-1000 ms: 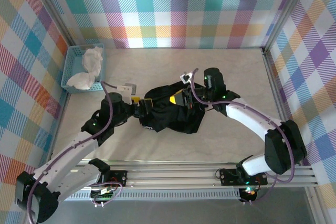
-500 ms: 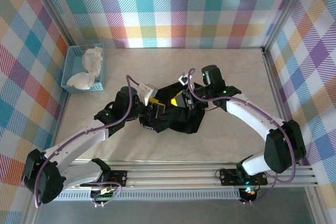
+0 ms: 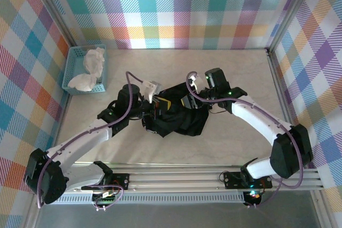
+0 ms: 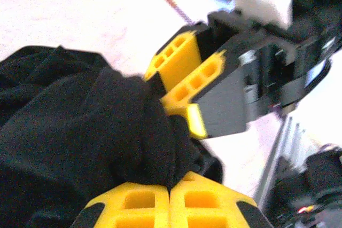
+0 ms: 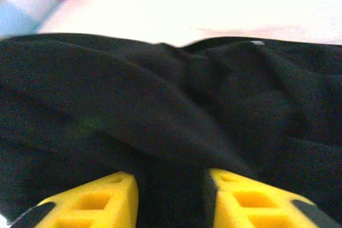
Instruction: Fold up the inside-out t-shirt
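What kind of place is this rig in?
Probably a robot lab test cell: plaid-printed panels wall in the table, an aluminium rail runs along its near edge, and a blue basket holds a white cloth.

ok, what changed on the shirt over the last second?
The left gripper swung right, in to the t-shirt, and shut on a bunch of its cloth beside the right gripper. The right gripper's jaws stand apart with cloth between them; whether it let go is unclear. The t-shirt, blue basket and white cloth stayed put.
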### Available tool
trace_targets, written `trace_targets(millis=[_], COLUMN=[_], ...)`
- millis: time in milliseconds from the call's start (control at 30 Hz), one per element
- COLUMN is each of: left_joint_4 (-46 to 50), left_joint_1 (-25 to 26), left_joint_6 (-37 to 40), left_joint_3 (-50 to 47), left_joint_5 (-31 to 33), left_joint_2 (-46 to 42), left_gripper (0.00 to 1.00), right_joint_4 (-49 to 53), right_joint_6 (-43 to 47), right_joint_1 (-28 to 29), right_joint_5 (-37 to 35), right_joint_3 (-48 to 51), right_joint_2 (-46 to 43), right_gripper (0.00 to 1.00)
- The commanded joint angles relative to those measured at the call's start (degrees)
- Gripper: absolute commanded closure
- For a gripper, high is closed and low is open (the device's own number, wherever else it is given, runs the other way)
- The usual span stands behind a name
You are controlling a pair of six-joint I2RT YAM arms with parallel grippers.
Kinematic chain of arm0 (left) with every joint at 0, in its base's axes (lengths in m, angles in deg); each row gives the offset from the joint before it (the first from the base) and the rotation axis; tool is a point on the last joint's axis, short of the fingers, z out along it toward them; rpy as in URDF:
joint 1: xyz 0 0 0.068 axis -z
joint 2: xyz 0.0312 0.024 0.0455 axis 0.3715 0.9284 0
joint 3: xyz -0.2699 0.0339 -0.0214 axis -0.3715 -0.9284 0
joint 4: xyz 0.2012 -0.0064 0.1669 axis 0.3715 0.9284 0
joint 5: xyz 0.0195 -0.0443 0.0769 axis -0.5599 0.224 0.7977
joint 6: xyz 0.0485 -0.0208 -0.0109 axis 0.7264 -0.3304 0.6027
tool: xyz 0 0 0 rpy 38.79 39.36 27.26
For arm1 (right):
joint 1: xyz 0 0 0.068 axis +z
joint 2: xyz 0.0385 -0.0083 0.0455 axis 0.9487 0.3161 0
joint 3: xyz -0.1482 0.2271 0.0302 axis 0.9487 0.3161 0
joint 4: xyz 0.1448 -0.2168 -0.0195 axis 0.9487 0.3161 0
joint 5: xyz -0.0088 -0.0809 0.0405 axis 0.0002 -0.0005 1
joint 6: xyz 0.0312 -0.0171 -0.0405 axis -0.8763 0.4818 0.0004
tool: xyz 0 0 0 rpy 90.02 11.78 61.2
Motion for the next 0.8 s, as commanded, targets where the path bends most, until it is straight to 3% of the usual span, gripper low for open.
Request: trace_targets(millis=[0, 300, 400, 500, 600, 667, 733, 767], left_joint_4=[-8.33, -10.16, -10.06, -10.24, -10.15, -10.54, -11.59, -12.23], left_joint_1=[-0.81, -1.66, -1.93, -2.02, -2.41, -3.43, -4.87, -5.73], left_joint_6=[-11.98, -16.84, -17.09, -17.40, -17.97, -19.21, -20.92, -21.81], left_joint_3=[-1.98, -4.53, -4.66, -5.00, -5.65, -6.43, -7.25, -7.66], left_joint_5=[-1.87, -0.64, -0.52, -0.50, 0.05, 0.45, -0.14, -0.68], left_joint_2=[-2.61, -4.43, -5.10, -5.71, -6.96, -8.29, -9.02, -9.39], left_gripper=[1.00, 1.00, 1.00, 1.00, 1.00, 1.00, 1.00, 1.00], right_joint_4=[1.74, -10.04, -13.52, -14.34, -13.16, -11.96, -12.17, -12.72], right_joint_6=[0.12, 1.56, 0.82, 0.10, 0.23, 0.92, 1.12, 1.12], right_joint_1=[2.49, 4.01, 4.74, 5.98, 6.01, 5.95, 5.68, 5.33], right_joint_5=[-13.27, 4.50, 9.56, 9.39, 4.46, 1.33, 1.35, 2.12], right_joint_3=[1.15, 10.91, 11.68, 11.27, 10.81, 10.77, 11.13, 11.50], right_joint_2=[-5.22, -15.80, -15.20, -11.73, -9.53, -9.88, -11.29, -12.30], right_gripper=[0.58, 0.47, 0.45, 0.46, 0.63, 0.85, 0.99, 1.00])
